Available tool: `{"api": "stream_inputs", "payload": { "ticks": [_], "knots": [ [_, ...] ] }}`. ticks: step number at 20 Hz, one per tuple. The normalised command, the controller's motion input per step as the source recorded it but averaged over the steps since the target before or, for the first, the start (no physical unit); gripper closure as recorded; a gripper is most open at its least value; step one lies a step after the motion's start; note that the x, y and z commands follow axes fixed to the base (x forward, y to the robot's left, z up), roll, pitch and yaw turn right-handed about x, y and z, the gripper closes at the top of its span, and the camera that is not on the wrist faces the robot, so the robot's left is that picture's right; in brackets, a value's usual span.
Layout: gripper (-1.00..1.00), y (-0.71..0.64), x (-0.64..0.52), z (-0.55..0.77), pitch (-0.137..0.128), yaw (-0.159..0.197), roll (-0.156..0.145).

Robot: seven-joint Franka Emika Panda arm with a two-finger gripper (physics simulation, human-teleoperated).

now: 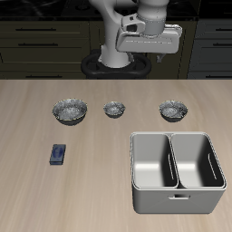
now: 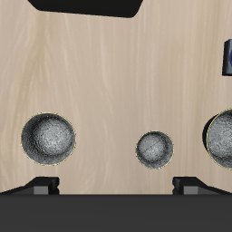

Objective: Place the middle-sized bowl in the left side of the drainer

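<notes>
Three silvery bowls stand in a row across the table. The middle-sized bowl is the one at the end of the row nearest the drainer, upright and empty. The drainer, a light-grey tub with a centre wall, stands nearer the table's front edge; both compartments, including the left one, hold nothing. My gripper hangs high above the back of the table, well behind the bowls. It is open, with its fingertips wide apart and nothing between them.
The smallest bowl sits mid-row, and the widest bowl at the other end. A small dark blue object lies in front of the widest bowl. Dark cabinets stand behind the table.
</notes>
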Motion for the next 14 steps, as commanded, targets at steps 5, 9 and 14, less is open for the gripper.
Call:
{"api": "stream_inputs", "payload": {
  "ticks": [5, 9, 14],
  "knots": [
    [-1.0, 0.22, 0.05, -0.02, 0.02, -0.014, 0.06],
    [-1.0, 0.24, 0.0, -0.05, 0.008, -0.004, 0.026],
    [-1.0, 0.29, 0.02, 0.02, -0.004, -0.004, 0.027]
  ]
}}
